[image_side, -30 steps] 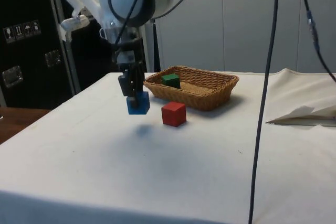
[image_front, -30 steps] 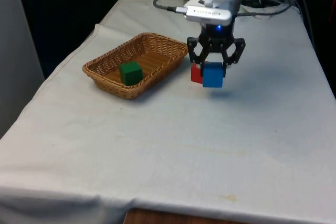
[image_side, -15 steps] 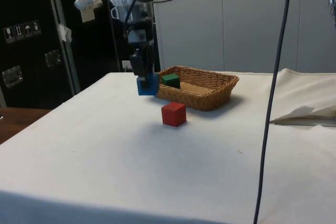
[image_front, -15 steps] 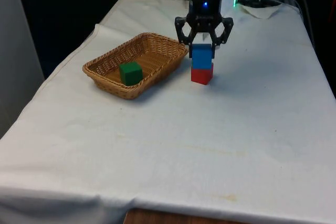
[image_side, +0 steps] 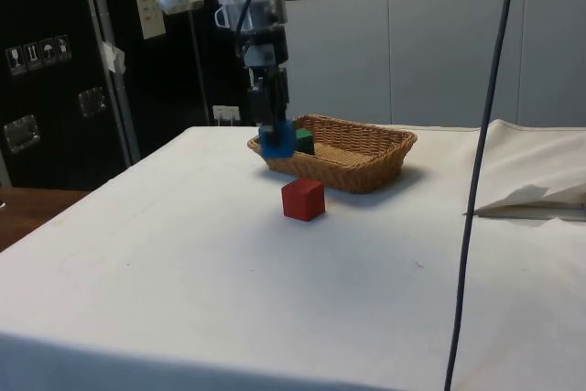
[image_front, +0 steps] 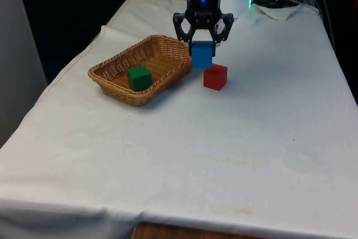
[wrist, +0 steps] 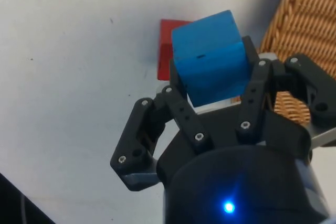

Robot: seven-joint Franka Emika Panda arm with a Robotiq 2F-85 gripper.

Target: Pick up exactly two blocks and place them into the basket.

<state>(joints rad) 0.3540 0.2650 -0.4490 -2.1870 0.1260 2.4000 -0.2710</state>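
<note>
In the wrist view, the blue cube (wrist: 210, 61) covers most of the small red cube (wrist: 166, 51) beneath it, while the woven wicker basket (wrist: 304, 19) beside that cube is cut off at the edge.

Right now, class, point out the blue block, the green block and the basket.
blue block (image_front: 202, 55), front view, its front face, below the fingers.
green block (image_front: 139, 77), front view, its front face, inside the basket.
basket (image_side: 385, 157), side view, on its woven outer wall.
</note>
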